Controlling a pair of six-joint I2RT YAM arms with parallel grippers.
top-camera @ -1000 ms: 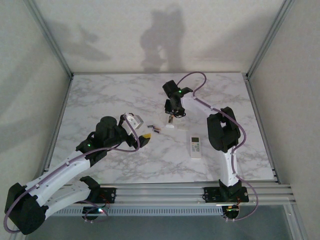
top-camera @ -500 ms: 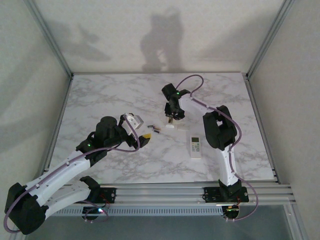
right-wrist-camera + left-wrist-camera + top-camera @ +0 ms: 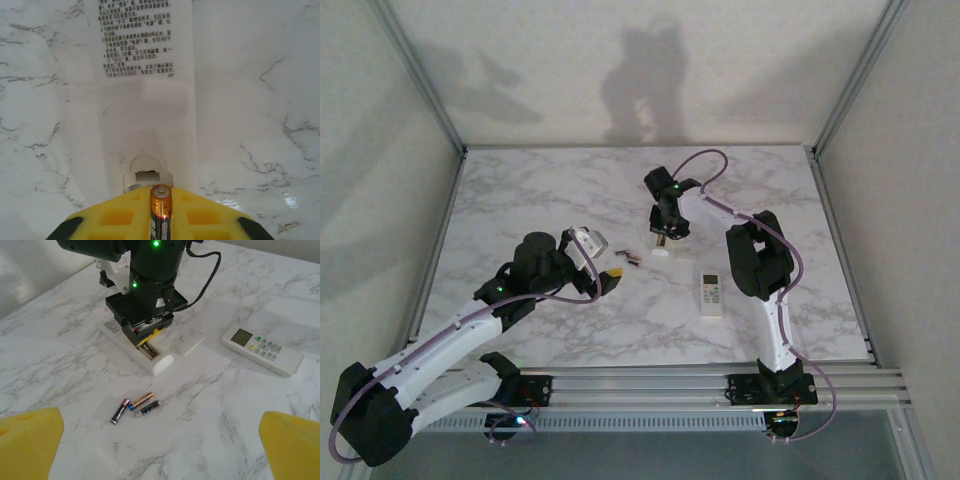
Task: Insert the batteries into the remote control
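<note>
Insertion step: right tool (image 3: 161,226) clamps one battery (image 3: 161,202) over open bay (image 3: 146,176) of remote control (image 3: 142,100). Left tool (image 3: 160,440) gapes wide, empty. Next, likely: seat it squarely.

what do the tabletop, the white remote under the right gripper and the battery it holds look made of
Tabletop: marble-look, white with grey veins and a faint sheen; it could be laminate rather than stone.
White remote: matte moulded plastic by its look, with printed text on its back.
Battery: metal, going by the shiny copper-coloured end, with a dark printed wrap.
</note>
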